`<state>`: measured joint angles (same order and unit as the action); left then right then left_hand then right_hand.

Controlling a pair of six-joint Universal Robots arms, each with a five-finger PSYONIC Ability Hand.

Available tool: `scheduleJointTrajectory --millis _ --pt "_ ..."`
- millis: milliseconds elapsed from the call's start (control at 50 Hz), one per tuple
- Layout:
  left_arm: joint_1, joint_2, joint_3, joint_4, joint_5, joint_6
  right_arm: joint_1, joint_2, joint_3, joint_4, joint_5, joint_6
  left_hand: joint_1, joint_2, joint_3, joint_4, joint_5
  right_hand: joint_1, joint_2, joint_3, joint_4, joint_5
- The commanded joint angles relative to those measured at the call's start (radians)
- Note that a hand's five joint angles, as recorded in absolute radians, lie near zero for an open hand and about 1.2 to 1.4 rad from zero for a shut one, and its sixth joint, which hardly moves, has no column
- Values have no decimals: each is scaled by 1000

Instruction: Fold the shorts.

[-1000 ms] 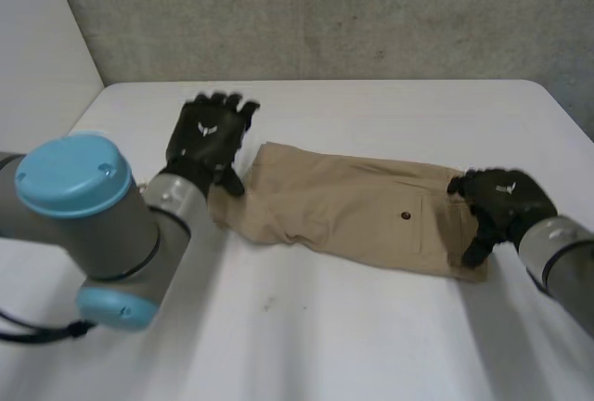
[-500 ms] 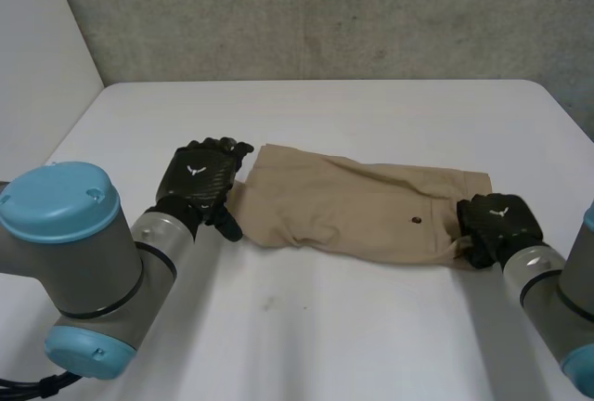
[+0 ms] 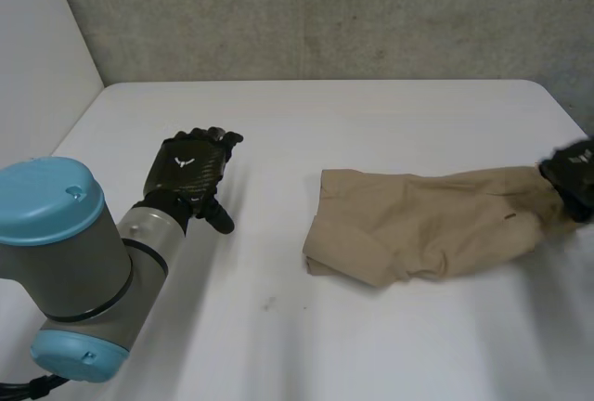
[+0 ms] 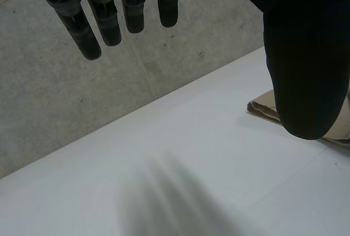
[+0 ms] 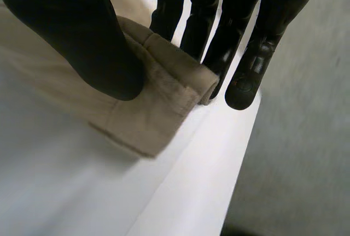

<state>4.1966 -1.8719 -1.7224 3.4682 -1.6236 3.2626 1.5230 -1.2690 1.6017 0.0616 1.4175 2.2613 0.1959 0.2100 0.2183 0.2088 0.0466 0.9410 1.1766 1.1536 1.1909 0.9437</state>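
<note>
Head view: crumpled tan cloth shorts (image 3: 427,225) on white table (image 3: 371,113), right of centre, black left hand (image 3: 190,171) well apart, black right hand (image 3: 574,173) at their right end, L wrist view: fingers (image 4: 106,25) straight and spread, R wrist view: thumb (image 5: 82,34) and fingers pinch shorts' edge.

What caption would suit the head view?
Right hand pinches one end of the rumpled tan shorts near the edge of the table; left hand open, apart from them.

Matt cloth shorts (image 3: 427,229), smooth table (image 3: 371,122)
</note>
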Motion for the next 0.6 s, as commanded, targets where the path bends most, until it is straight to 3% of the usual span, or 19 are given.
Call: scheduleJointTrajectory --millis 20,140,240,260,300,320,400,480,600 --pt "-1 0 0 0 1 0 305 6 -137 -3 -8 -3 12 -2 -11 -1 -13 455 220 243 205 278" --pt "-3 11 1 0 1 0 554 88 -170 -20 -35 -3 9 -5 -14 -4 -16 455 220 243 205 278" --pt "0 20 24 -1 2 -1 664 160 -147 -25 -136 14 0 -14 -22 -13 -25 455 220 243 205 278" --pt "5 20 39 -3 2 -6 683 181 -138 -25 -172 33 6 -8 -17 -7 -19 282 46 69 32 105" --pt "8 20 56 -3 2 -7 692 194 -135 -26 -195 66 12 -2 -11 -1 -14 -73 -309 -286 -323 -250" --pt "10 20 66 -3 2 -9 692 194 -135 -28 -206 107 12 -2 -11 -1 -13 -377 -613 -590 -627 -555" --pt "17 19 110 -12 4 -9 689 166 -149 -34 -206 254 12 -2 -11 -1 -13 -766 -1002 -979 -1016 -944" --pt "17 13 182 -29 4 -11 662 82 -149 -63 -201 453 18 3 -5 5 -8 -766 -1002 -979 -1016 -944" --pt "-15 -53 328 -60 2 -41 504 -16 -149 -88 -134 702 26 12 4 14 1 -766 -1002 -979 -1016 -944"
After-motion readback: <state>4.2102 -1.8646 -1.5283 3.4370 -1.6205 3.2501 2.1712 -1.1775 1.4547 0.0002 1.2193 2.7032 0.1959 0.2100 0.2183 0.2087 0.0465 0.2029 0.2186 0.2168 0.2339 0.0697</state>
